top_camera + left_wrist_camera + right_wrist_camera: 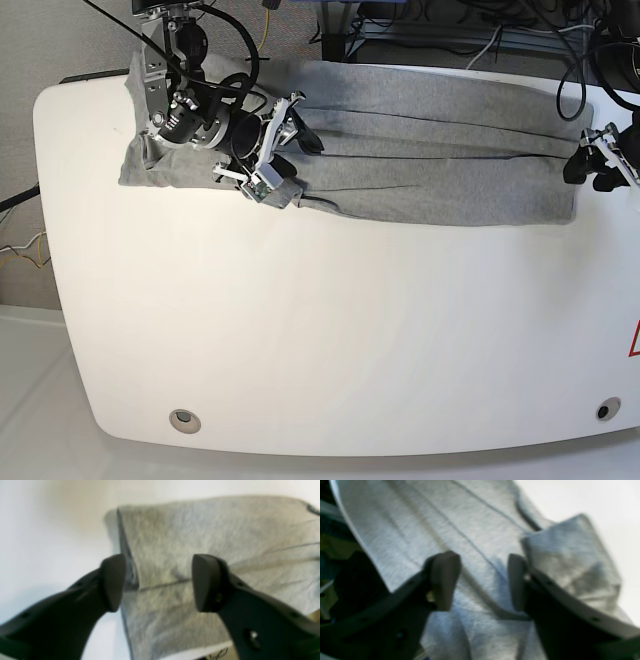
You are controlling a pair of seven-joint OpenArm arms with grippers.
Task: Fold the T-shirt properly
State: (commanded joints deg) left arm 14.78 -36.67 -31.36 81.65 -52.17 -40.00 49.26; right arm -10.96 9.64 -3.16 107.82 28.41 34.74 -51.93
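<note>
Using the spread left gripper and the spread right gripper, pinch carefully all needed layers of the T-shirt, lying along the table's far edge, then fold evenly, without dragging.

A white tabletop with rounded corners stands over there; round grommets sit near its two corners on the side away from the cables; a red-outlined marking shows at one side; grey carpet lies beside it, loose wires across it.
</note>
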